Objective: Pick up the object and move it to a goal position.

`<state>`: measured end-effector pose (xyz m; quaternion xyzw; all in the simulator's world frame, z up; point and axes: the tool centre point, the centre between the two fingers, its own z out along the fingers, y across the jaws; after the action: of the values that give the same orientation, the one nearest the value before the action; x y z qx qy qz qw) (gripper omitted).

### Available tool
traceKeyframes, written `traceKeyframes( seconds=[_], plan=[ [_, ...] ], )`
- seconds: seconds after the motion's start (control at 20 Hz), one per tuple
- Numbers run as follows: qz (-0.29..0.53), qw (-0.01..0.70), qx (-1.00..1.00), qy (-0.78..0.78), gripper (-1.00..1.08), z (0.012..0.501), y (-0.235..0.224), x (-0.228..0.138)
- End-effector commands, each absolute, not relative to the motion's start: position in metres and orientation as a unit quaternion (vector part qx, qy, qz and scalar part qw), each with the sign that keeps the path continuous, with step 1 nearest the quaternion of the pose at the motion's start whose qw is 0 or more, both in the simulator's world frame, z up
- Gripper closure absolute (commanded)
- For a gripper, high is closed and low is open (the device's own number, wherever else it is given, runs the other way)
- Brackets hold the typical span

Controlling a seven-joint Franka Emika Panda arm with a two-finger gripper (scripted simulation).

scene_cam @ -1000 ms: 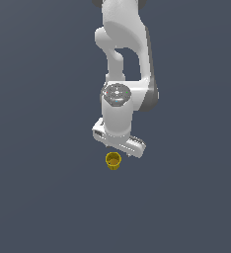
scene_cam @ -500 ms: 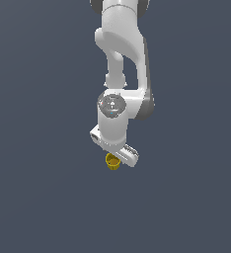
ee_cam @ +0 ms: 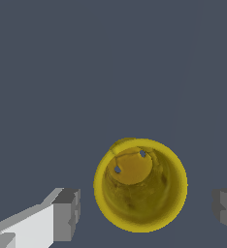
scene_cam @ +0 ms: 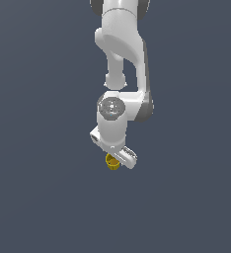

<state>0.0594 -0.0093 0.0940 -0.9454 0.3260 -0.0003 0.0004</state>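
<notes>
Cup point(ee_cam: 140, 184) is the landmark here: a small yellow hollow cylinder standing upright on the flat grey surface, its open mouth facing straight up at the wrist camera. The tool point(ee_cam: 147, 213) straddles it with its pads apart, one grey pad point(ee_cam: 67, 214) on one side of the cup and the other pad point(ee_cam: 226, 206) on the opposite side, neither touching the wall. In the exterior view the tool point(scene_cam: 115, 160) sits right over the cup point(scene_cam: 112, 162). The cup looks slightly nearer one pad, so closing should likely nudge it before it is gripped.
</notes>
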Motion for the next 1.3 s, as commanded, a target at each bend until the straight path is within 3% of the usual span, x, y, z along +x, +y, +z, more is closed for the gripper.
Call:
traceKeyframes(
  seconds=[0.0, 0.65, 0.7, 1.25],
  plan=[
    [0.0, 0.0, -0.945, 0.326, -0.92, 0.087, -0.009, 0.059],
    [0.0, 0.0, -0.945, 0.328, -0.92, 0.046, -0.01, 0.06],
    [0.0, 0.0, -0.945, 0.328, 1.08, 0.046, -0.01, 0.06],
    [0.0, 0.0, -0.945, 0.328, 1.08, 0.046, -0.009, 0.059]
  ],
)
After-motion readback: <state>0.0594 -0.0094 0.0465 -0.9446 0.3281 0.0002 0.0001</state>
